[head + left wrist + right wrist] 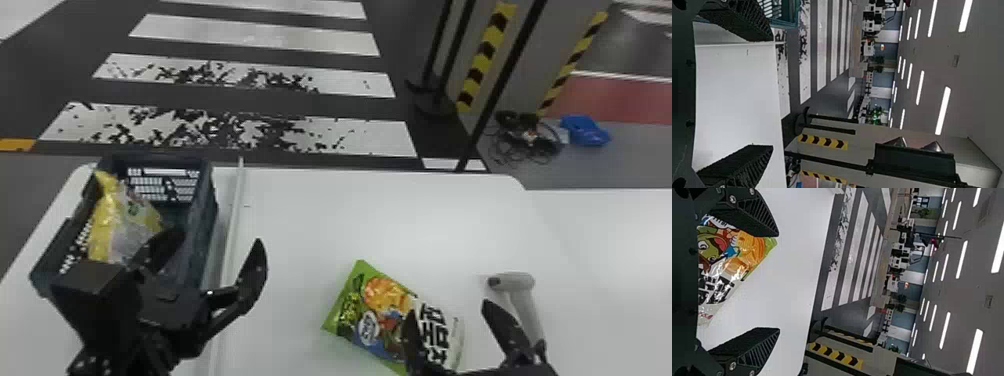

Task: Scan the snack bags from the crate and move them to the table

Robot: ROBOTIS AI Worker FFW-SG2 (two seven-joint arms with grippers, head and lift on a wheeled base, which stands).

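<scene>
In the head view my left gripper (pixel 212 250) stands open beside and partly in front of the dark crate (pixel 202 220), which holds a yellow and clear snack bag (pixel 107 217). A green snack bag (pixel 385 315) lies flat on the white table. My right gripper (pixel 447 310) is open over that bag's right end, nothing gripped. A grey-white handheld scanner (pixel 520 295) lies just beyond its right finger. The left wrist view has my left gripper (pixel 772 93) with fingers wide apart; in the right wrist view, my right gripper (pixel 778 282) has the green bag (pixel 730 258) close by.
A pale raised strip (pixel 232 225) runs along the table (pixel 300 215) just right of the crate. Past the far edge are striped floor, black poles (pixel 500 80) and a blue item (pixel 585 131) on the floor.
</scene>
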